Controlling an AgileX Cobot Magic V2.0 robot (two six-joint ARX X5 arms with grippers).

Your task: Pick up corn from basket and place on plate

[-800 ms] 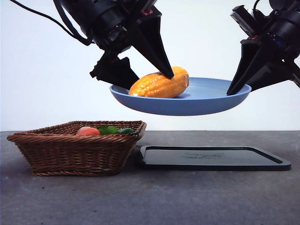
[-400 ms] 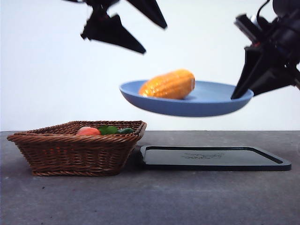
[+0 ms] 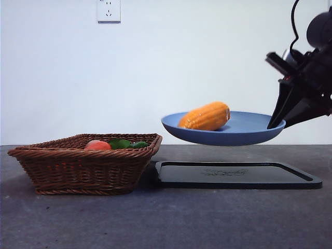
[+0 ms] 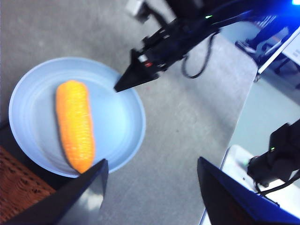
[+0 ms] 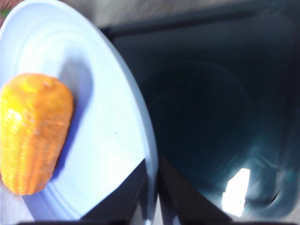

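The orange-yellow corn (image 3: 205, 116) lies on its side on the blue plate (image 3: 228, 134). The plate hangs in the air above the black tray, with my right gripper (image 3: 276, 123) shut on its right rim. In the right wrist view the two jaws pinch the plate (image 5: 110, 140) at its edge, with the corn (image 5: 33, 136) beside them. My left gripper (image 4: 150, 187) is open and empty, high above the plate (image 4: 119, 117) and corn (image 4: 75, 124), and out of the front view. The wicker basket (image 3: 83, 163) stands on the table at the left.
A reddish-pink peach-like fruit (image 3: 97, 145) and green items (image 3: 125, 143) lie in the basket. A flat black tray (image 3: 236, 175) lies right of the basket, under the plate. The table's edge shows in the left wrist view.
My left gripper moved away from the corn and rose out of the front view. The plate with the corn moved right and down, closer to the black tray.
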